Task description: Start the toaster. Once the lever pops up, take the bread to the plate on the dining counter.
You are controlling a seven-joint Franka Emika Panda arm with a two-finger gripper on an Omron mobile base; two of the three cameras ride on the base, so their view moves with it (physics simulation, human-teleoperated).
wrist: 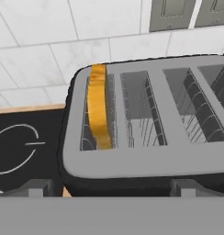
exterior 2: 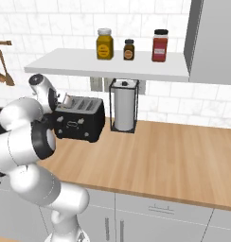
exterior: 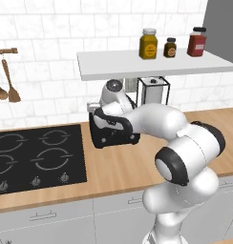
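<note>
We are looking down at the bread (wrist: pixel 98 108), standing on edge in the leftmost slot of the toaster (wrist: pixel 146 133). We judge it light, stiff and crumbly, best pinched across its flat faces at the exposed top crust. Our gripper (wrist: pixel 111 187) is hanging released, jaws spread wide, above the toaster's front edge. The slot walls are crowding the slice. The stove (exterior: pixel 35 157) is lying just beside; a paper towel holder (exterior 2: pixel 123 111) is standing beside the toaster's other end.
</note>
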